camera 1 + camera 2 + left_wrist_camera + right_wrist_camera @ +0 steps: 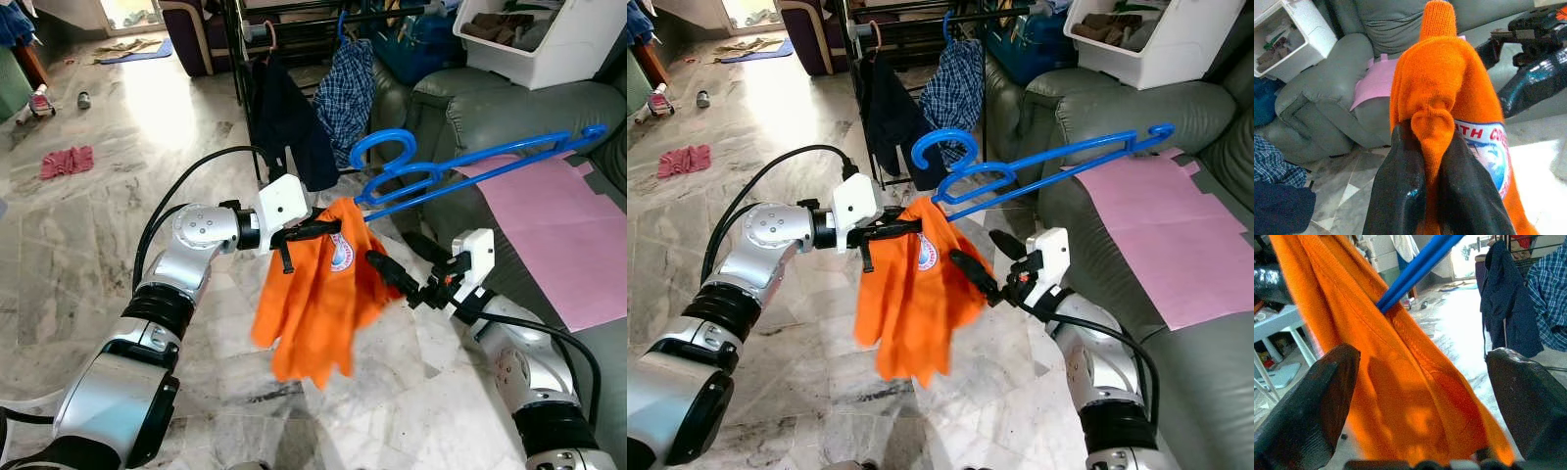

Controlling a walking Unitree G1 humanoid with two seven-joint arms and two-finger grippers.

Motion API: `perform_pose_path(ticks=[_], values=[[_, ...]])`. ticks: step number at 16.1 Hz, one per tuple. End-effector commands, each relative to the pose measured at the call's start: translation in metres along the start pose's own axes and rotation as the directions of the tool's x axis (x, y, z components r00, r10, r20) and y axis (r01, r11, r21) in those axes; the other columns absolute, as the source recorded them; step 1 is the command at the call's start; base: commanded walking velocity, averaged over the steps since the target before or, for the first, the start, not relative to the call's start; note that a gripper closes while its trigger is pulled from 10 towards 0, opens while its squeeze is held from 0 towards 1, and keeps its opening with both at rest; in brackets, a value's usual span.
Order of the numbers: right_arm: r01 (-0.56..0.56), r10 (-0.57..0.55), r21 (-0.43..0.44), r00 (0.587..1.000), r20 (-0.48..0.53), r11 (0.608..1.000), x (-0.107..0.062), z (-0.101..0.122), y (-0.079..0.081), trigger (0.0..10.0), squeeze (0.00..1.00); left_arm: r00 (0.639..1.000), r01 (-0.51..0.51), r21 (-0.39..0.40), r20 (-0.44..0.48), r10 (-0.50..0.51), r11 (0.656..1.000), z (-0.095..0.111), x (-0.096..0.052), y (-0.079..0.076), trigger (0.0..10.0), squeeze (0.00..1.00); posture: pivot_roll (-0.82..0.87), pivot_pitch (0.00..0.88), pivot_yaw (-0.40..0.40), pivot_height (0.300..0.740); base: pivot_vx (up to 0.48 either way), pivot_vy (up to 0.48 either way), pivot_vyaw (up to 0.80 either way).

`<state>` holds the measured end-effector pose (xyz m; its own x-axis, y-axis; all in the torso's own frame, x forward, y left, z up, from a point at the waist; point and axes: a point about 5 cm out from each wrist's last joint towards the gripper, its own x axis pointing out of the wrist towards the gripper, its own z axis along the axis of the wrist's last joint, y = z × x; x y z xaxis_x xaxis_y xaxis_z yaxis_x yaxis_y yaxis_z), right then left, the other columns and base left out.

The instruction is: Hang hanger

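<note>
Orange cloth hung bunched at one end of the blue hanger, pinched tight at its top by the left gripper; the hanger's long bar ran up and away to the robot's right over the sofa, hook near the left gripper, clothes rack beyond; the right gripper, fingers wide, sat just beside the cloth's lower edge; its wrist view showed the bar entering the cloth.

Partly legible red lettering on the orange shirt, on a round white printed emblem: "TH CO", cut off by folds and the picture's edge. Nothing else readable.
</note>
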<state>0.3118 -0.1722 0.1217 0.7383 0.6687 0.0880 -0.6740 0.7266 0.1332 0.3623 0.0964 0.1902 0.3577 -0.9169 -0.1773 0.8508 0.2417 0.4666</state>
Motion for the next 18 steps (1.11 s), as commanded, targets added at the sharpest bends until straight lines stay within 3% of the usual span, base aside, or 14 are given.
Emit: perform_pose_path(ticks=[1,9,18], values=[[-0.008,0.008,0.002,1.000,0.011,1.000,0.000,0.004,-0.001,10.0,0.00,1.000,0.011,0.053,0.021,-0.012,0.999,0.008,-0.002,0.003,0.0,0.00,-0.04,0.093,0.007,0.740,0.000,0.000,0.00],[0.021,-0.021,-0.008,1.000,0.009,1.000,-0.003,0.011,-0.010,10.0,0.00,0.997,0.058,0.089,-0.055,-0.053,0.994,-0.009,-0.017,-0.002,0.0,0.00,-0.04,0.090,0.007,0.740,0.000,0.000,0.00],[0.083,-0.086,-0.037,0.991,-0.101,0.996,-0.008,-0.017,-0.015,10.0,0.00,0.982,0.108,0.170,0.134,-0.132,0.979,0.040,-0.004,0.001,0.0,0.00,-0.03,0.085,0.007,0.740,0.000,0.000,0.00]])
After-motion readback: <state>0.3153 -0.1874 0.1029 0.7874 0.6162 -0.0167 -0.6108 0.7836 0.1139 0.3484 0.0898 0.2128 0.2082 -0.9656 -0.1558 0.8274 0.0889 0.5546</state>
